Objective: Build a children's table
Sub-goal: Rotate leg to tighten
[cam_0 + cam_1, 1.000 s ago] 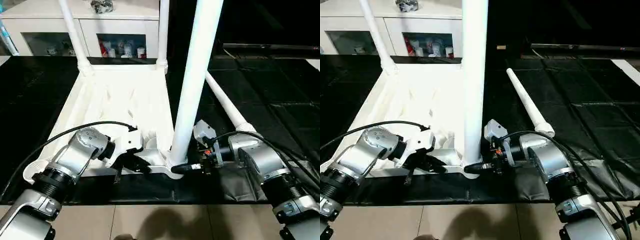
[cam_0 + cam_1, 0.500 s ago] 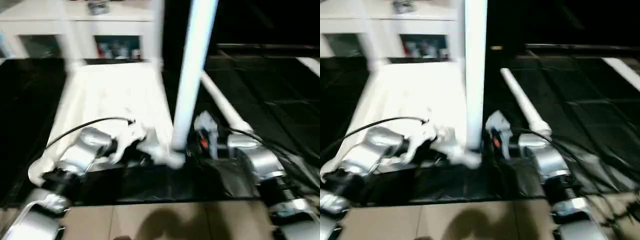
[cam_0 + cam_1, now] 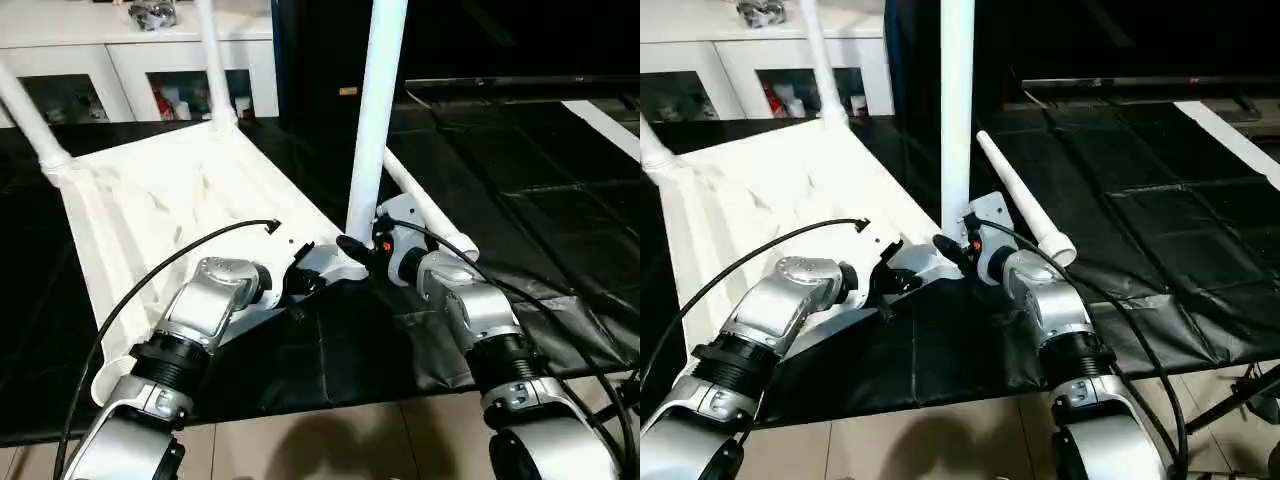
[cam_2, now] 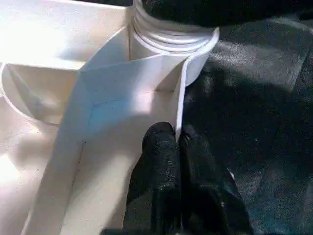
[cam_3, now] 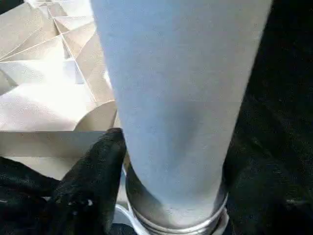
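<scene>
Black sheeting carries your upturned tabletop: left pincer pinches its rim, right pincer straddles the third leg. Next, seat it; the fourth leg lies beside.

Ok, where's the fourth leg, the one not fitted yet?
The loose leg lies flat on the black mat, just right of the upside-down tabletop, behind the right gripper and the upright near-corner leg.
</scene>
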Controlling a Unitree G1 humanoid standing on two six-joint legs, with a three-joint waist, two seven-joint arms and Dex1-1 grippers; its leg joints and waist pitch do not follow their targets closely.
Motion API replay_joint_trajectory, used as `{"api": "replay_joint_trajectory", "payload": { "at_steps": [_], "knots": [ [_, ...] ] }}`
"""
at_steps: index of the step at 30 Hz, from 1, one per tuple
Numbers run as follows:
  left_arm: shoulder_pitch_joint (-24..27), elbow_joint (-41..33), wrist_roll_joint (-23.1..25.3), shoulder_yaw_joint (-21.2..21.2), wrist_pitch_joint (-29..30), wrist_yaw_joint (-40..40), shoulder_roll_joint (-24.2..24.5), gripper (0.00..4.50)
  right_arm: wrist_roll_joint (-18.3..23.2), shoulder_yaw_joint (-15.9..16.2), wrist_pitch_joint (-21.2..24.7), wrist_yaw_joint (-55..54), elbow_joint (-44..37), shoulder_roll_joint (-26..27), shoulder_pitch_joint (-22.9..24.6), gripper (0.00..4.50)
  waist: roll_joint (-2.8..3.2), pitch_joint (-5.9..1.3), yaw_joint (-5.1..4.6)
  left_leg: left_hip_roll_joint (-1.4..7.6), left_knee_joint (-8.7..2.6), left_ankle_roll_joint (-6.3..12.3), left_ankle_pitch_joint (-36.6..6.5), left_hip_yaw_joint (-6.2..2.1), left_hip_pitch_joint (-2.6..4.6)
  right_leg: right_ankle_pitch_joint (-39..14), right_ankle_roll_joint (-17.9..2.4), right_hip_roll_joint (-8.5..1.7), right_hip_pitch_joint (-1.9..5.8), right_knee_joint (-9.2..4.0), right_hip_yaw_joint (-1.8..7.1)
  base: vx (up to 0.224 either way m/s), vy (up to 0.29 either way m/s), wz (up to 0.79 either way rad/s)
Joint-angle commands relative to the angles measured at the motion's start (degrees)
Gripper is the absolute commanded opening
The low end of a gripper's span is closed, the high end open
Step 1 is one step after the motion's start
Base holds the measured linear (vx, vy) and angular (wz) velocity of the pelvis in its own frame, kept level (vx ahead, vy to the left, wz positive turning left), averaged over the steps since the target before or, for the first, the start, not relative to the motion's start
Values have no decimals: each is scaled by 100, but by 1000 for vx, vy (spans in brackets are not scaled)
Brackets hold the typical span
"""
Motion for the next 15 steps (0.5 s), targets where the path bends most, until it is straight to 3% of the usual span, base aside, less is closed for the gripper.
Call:
{"api": "replay_joint_trajectory", "payload": {
  "at_steps": [1,7,11,15],
  "knots": [
    [-170,-381,-198,5,-109,27,-230,0,80,487,-30,277,4,431,30,335,-36,-405,51,125,-312,468,-347,-40,5,-465,-1087,-494,413,-366,351,0,0,0],
    [-86,-390,-185,-159,-296,-519,185,0,165,376,-342,661,-197,66,239,391,-35,-386,50,129,-328,406,-561,-41,16,-862,-960,-508,412,-411,355,0,0,0],
    [-65,-269,-141,-413,-633,-1180,593,0,291,276,-544,1402,-346,-376,381,426,-5,-398,74,143,-320,464,-505,-42,34,-527,-1048,-488,401,-370,364,0,0,0],
    [-70,-156,-122,-531,-849,-1572,803,0,326,355,-614,1980,-458,-732,455,448,1,-392,137,144,-316,475,-599,-36,40,-628,-1071,-495,393,-392,359,0,0,0]
  ]
}}
